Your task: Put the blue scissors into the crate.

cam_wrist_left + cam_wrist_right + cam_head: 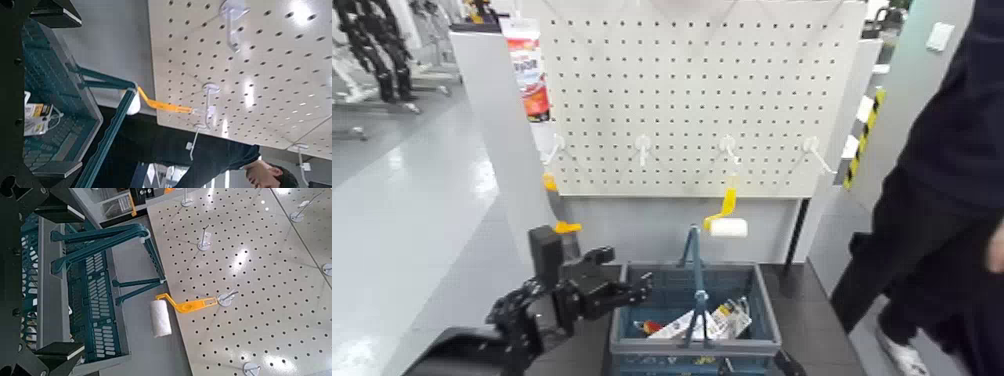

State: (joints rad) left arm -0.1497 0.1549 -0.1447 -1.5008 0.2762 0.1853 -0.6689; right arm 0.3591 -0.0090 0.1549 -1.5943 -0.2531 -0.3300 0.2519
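Two sets of fingers are mine here, and neither is pinching anything. My left fingers (619,294) stand spread beside the rectangular blue-grey plastic crate with slatted sides (767,310), at its left rim; my right fingers (56,210) are spread too, by its near right corner. The crate sits on the dark bench (820,318), its thin arched blue-grey handle (693,243) standing up over the middle. Inside the crate, below that handle, lie white packaging cards (674,327) with bits of red and yellow among them. The blue scissors I am meant to put in ought to be one of these, I judge, but I cannot pick out their blue loops for certain. Behind the crate and above it, the yellow-handled paint roller with a white sleeve (729,228) hangs from its hook, no business of this task. If the scissors are indeed among the cards, the putting-in is done, and all I have left is to draw my left fingers away from the crate without snagging the handle. To the right of the crate stands a person in dark clothes (942,160), well apart from my fingers.
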